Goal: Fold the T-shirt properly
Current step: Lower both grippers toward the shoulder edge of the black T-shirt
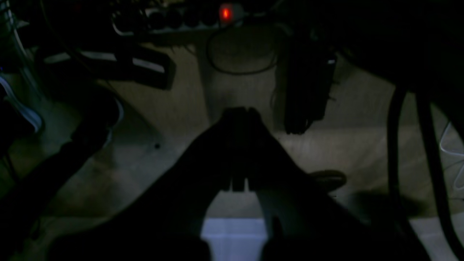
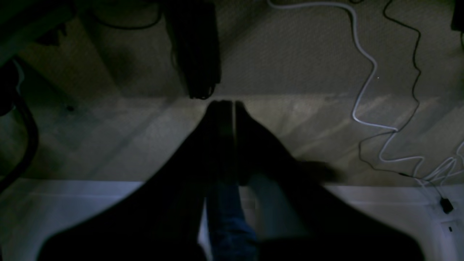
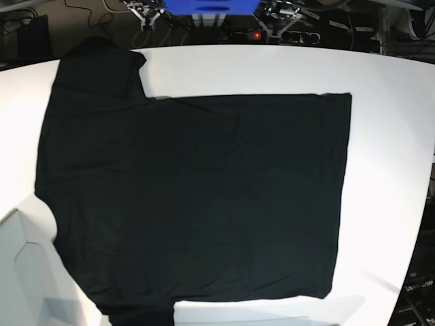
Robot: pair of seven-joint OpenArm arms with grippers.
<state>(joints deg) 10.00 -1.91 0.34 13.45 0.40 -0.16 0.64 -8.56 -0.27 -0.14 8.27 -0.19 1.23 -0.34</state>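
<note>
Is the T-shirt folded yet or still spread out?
Spread out: the T-shirt lies flat across the white table, one sleeve out at upper left, no fold visible.

White table (image 3: 387, 136), black T-shirt (image 3: 197, 197) flat

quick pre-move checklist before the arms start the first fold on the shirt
1. T-shirt spread flat on the table: ok, only light wrinkles.
2. Upper sleeve laid out flat: ok. Lower sleeve runs off the picture's bottom edge: cannot tell.
3. Hem edge on the base view's right straight and fully on the table: ok.
4. Left gripper jaws: shut, holding nothing; not ok for grasping, open first.
5. Right gripper jaws: shut, holding nothing; not ok, open first.
6. Both arms clear of the cloth: ok, wrist views show floor and cables, not the shirt.
</note>
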